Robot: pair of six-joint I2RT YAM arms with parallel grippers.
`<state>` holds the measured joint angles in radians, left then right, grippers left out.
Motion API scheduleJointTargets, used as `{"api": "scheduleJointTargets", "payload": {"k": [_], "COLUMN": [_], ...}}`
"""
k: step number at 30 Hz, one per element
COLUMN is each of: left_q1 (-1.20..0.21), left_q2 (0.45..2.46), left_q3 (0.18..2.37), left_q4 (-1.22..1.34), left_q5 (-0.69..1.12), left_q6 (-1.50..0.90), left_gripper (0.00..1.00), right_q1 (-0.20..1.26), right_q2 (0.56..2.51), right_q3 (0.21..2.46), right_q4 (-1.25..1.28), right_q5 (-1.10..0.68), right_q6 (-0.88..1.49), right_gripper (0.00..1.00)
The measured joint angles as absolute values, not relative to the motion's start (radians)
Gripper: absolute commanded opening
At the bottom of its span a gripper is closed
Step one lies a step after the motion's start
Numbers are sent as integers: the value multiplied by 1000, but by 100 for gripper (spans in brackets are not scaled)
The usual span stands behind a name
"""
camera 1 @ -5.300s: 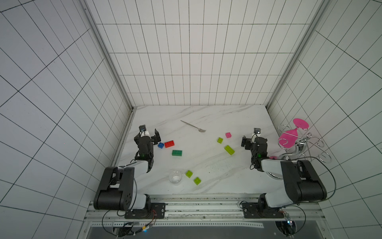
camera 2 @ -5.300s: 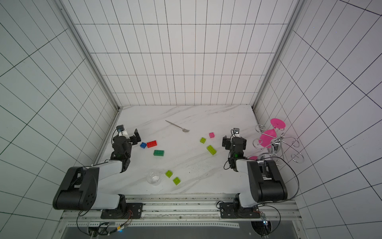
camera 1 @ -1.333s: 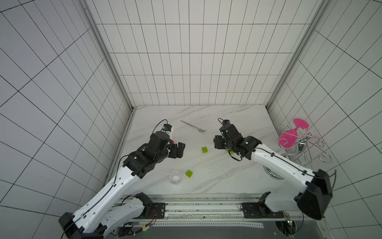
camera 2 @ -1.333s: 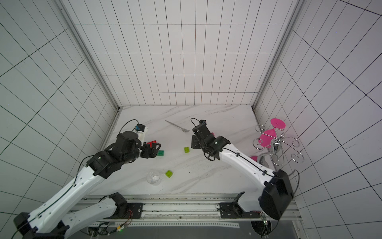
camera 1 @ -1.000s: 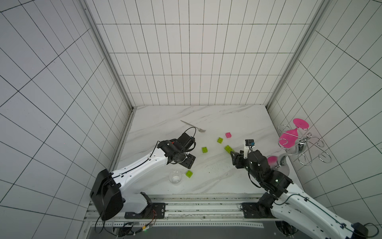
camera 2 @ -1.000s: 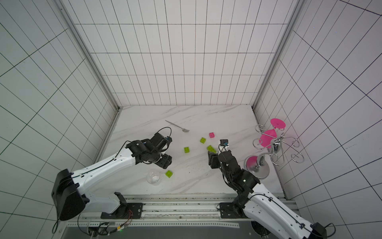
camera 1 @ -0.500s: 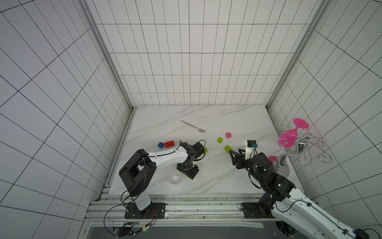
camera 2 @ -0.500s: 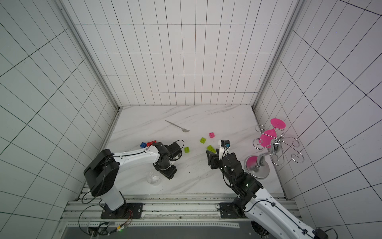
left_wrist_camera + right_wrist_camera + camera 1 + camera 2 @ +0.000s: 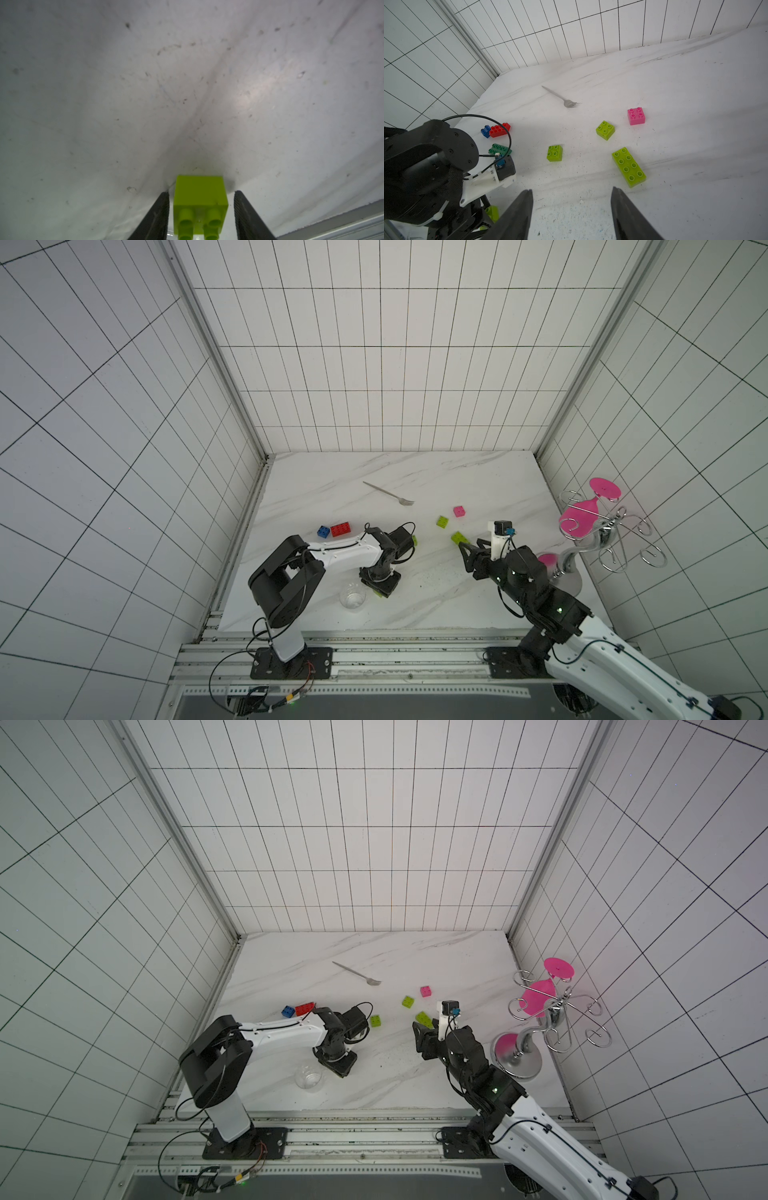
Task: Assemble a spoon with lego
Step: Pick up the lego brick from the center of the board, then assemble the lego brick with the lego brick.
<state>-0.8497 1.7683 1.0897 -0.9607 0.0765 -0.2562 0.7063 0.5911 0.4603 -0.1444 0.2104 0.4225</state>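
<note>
The left pincer (image 9: 201, 194) pointed straight down at the surface (image 9: 432, 605), at about 7 o'clock from its middle. Its two jaws stood close on each side of a small lime brick (image 9: 199, 185) that sat on the surface. They were very near the brick, but I cannot tell if they squeezed it. The left arm (image 9: 345, 553) was bent at the elbow. Its forearm lay low over the surface and its wrist was turned down.

The right pincer (image 9: 572, 190) was spread wide and held nothing. It hung over the surface at about 3 o'clock. The right arm (image 9: 540, 597) reached in from 5 o'clock. A long lime brick (image 9: 629, 167) lay just in front of the pincer.

The other bricks lay loose on the surface. A second lime brick (image 9: 554, 153) was near the middle. A third lime brick (image 9: 605, 129) and a pink brick (image 9: 636, 116) were at 2 o'clock. A red brick (image 9: 498, 130) and a blue brick (image 9: 485, 131) lay side by side at 9 o'clock, with a dark green brick (image 9: 499, 149) near them. A fork (image 9: 560, 97) lay at 12 o'clock.
</note>
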Motion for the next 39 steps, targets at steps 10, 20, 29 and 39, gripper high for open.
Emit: {"api": "scheduleJointTargets", "payload": {"k": [10,20,29,39], "left_q1": [-850,-850,-830,-797], "left_q2": [1766,1832,2140,2267], "left_q3": [1097,1493,1807,2022], "left_q4": [-968,-1056,-1122,-1211], "left_q5": [69,-8,-108,-55], "left_q6": [-258,-44,237,413], "left_gripper": [14,12,12,13], "right_q1": [706,706,706,706], "right_q2": [592,552,360,302], "right_q3": [460,460,450,426], "right_q4": [-144,-151,-179,-198], "right_q5": [206,214,282,310], "right_q6": [421,421,422,422], "right_gripper": [63,63,63,64]}}
